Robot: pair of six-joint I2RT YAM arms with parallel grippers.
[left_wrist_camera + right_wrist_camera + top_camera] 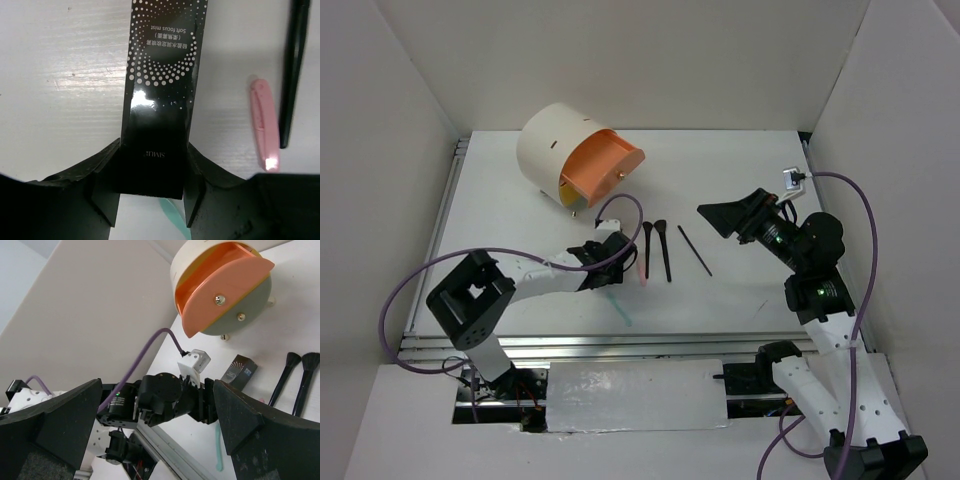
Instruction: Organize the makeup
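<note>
Dark grey case [162, 75] clamped in left tool [152, 157]; right tool [157, 390] gapes, empty.

Glossy dark case [157, 120] printed with white dots; smooth pink plastic stick [263, 125]; matt white table [60, 90]

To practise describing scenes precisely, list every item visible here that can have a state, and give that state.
Left pincer: shut on dark case.
Dark case: held at one end.
Right pincer: open, empty.
Cream box: orange drawer swung open.
Two brushes: lying flat, loose.
Thin black stick: lying flat.
Pink stick: lying flat.
Teal stick: lying flat.
</note>
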